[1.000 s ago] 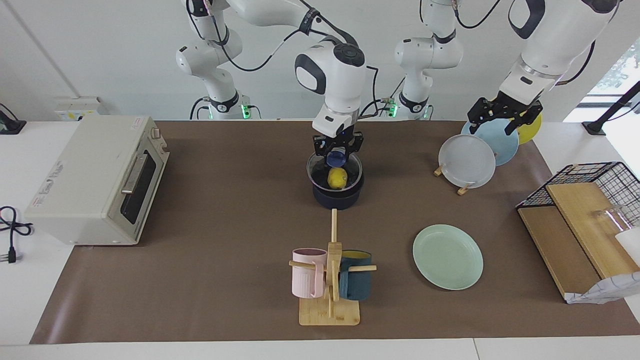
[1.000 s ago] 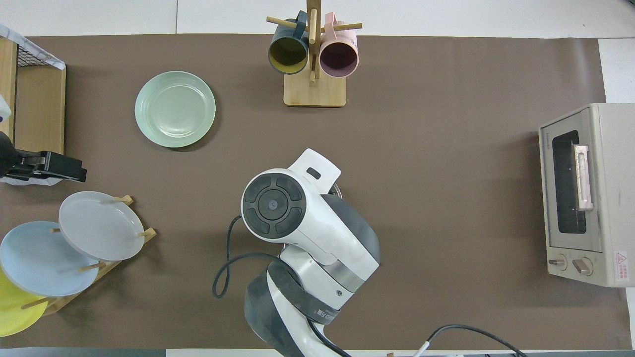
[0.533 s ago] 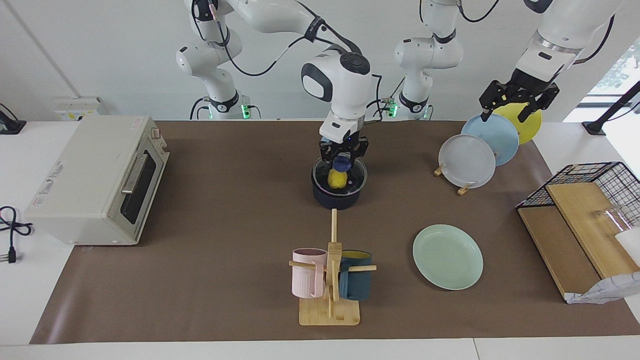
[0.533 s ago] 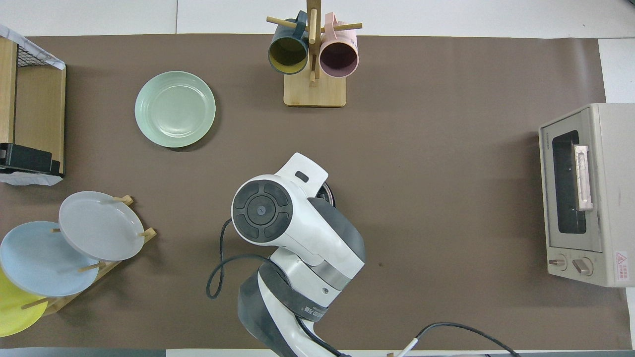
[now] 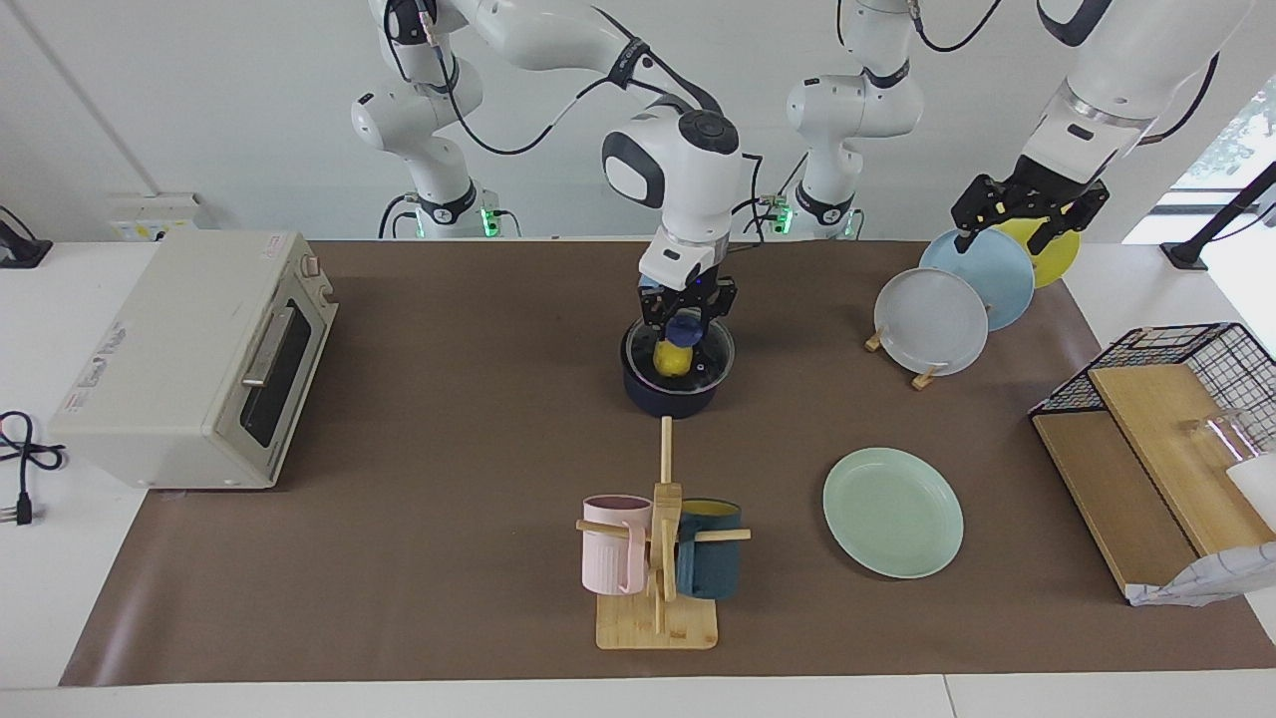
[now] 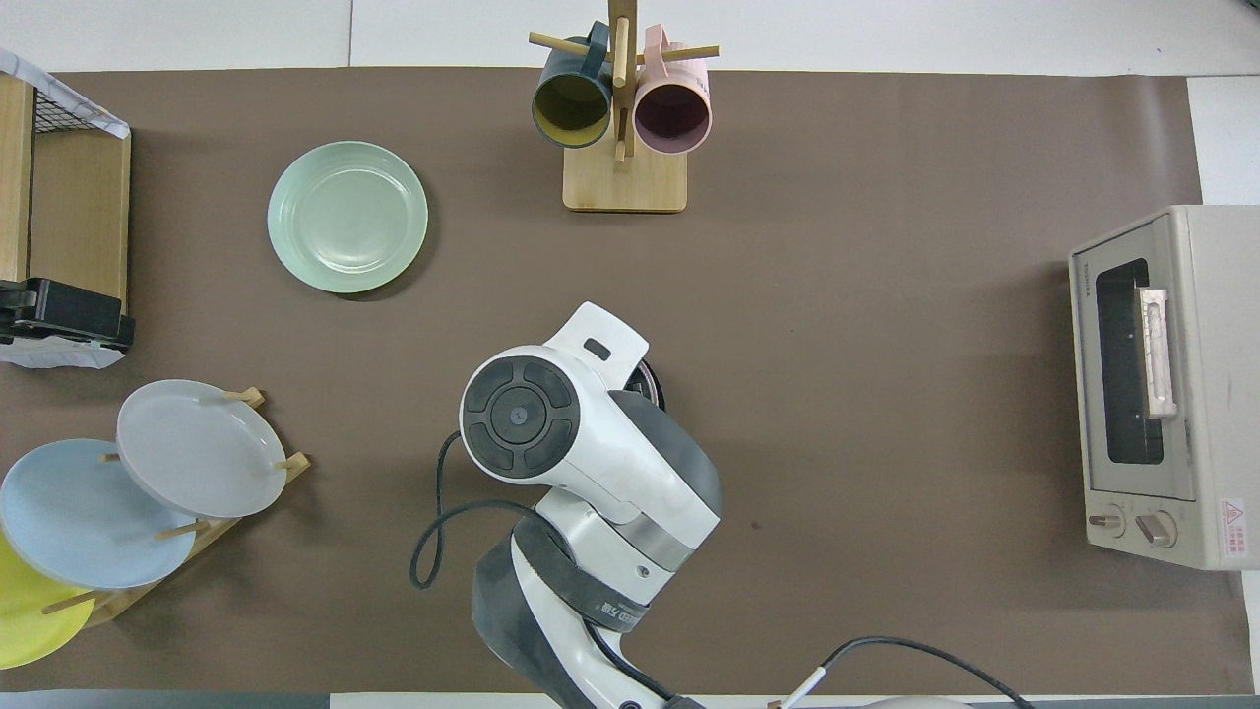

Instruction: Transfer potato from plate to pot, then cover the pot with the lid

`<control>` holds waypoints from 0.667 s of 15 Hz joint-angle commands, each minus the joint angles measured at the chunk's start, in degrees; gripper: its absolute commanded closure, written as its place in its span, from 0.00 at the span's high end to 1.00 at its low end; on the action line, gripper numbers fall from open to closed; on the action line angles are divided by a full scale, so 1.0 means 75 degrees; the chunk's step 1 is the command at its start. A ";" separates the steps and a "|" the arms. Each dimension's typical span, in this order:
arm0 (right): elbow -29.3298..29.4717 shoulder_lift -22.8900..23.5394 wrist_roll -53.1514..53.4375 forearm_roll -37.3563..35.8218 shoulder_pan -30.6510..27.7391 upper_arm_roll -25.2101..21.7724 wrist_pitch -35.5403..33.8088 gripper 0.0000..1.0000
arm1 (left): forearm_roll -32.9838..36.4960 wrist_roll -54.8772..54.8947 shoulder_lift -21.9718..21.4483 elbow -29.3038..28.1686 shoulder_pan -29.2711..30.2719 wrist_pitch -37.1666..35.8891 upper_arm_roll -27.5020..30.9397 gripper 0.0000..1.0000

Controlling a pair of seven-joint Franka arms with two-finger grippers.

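The dark blue pot (image 5: 670,396) stands mid-table, nearer to the robots than the mug tree. The clear glass lid (image 5: 702,355) lies level at its rim, and the yellow potato (image 5: 673,360) shows through the glass, inside the pot. My right gripper (image 5: 686,319) stands straight over the pot, shut on the lid's blue knob (image 5: 684,328). In the overhead view the right arm hides the pot except for a sliver of rim (image 6: 654,380). The mint-green plate (image 5: 892,511) (image 6: 347,217) lies bare toward the left arm's end. My left gripper (image 5: 1027,217) (image 6: 61,313) hangs open, high above the plate rack, holding nothing.
A toaster oven (image 5: 199,349) sits at the right arm's end. A wooden mug tree (image 5: 658,558) with a pink and a teal mug stands farther out than the pot. A rack with grey, blue and yellow plates (image 5: 932,321) and a wire basket with wooden shelf (image 5: 1166,399) fill the left arm's end.
The right gripper came down with the lid from a tilt above the pot until it lay level at the rim. The left gripper rose and drew back over the plate rack.
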 commanded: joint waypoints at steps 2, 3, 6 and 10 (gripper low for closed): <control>-0.0023 0.0019 0.0174 -0.0177 -0.0015 0.0014 0.0106 0.00 | -0.0016 0.0106 0.0103 0.0249 0.0085 -0.0158 -0.0053 1.00; -0.0023 0.0007 0.0151 -0.0177 -0.0015 0.0014 0.0106 0.00 | -0.0028 0.0106 0.0010 0.0238 0.0097 -0.0146 -0.0041 1.00; -0.0046 0.0007 0.0139 -0.0270 -0.0038 0.0014 0.0106 0.00 | -0.0028 0.0094 -0.0014 0.0191 0.0050 -0.0111 -0.0041 1.00; -0.0105 -0.0004 0.0139 -0.0270 -0.0050 0.0014 0.0094 0.00 | -0.0028 0.0082 -0.0108 0.0132 -0.0008 -0.0134 -0.0041 1.00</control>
